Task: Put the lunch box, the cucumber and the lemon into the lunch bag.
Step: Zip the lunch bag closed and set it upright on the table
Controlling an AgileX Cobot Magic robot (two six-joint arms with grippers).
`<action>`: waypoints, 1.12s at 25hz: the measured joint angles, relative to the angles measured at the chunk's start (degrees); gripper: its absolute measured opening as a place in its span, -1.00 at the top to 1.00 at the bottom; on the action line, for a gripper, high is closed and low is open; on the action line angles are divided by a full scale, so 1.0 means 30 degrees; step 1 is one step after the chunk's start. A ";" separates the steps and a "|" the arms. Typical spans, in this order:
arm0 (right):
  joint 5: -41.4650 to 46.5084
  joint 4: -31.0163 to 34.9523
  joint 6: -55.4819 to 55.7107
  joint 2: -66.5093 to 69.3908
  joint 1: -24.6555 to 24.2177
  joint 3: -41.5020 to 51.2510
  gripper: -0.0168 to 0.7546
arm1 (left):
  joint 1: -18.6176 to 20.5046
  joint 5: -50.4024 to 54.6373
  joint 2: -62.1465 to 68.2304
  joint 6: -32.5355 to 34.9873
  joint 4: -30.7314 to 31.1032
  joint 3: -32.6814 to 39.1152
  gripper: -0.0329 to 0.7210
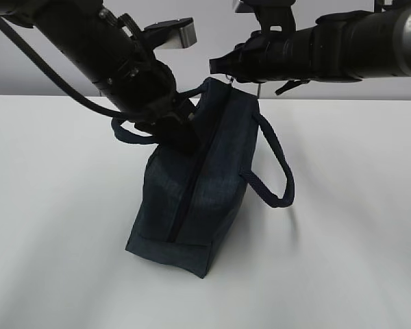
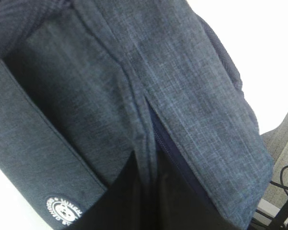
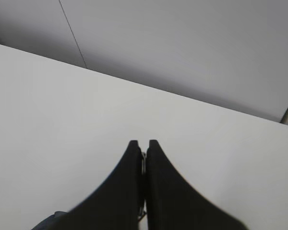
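While the bag [image 1: 192, 185] stands on the table [image 1: 48, 205] with no box, cucumber or lemon visible, packing looks finished: the right gripper [image 1: 218, 65] is pinched closed on something thin at its far end, the left [image 1: 181, 133] on a fold of its top.

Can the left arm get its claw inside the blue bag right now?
Probably not yet. The lunch bag stands on the table, and the zipper is parted only at a narrow slit in the left wrist view. The left gripper is shut on a fold of the bag's top.
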 joint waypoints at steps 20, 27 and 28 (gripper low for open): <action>0.0004 0.0113 0.0000 0.1221 -0.0001 0.0158 0.96 | 0.0001 0.1227 0.0000 0.0302 -0.0248 0.0000 0.87; 0.0050 0.0113 -0.0036 0.1072 -0.0097 0.0158 0.96 | 0.0001 0.2584 -0.0062 -0.1384 0.0394 -0.1399 0.25; 0.0050 0.0113 -0.0036 0.1072 -0.0075 0.0158 0.96 | 0.0001 0.2883 -0.0062 -0.1815 0.0859 -0.1997 0.22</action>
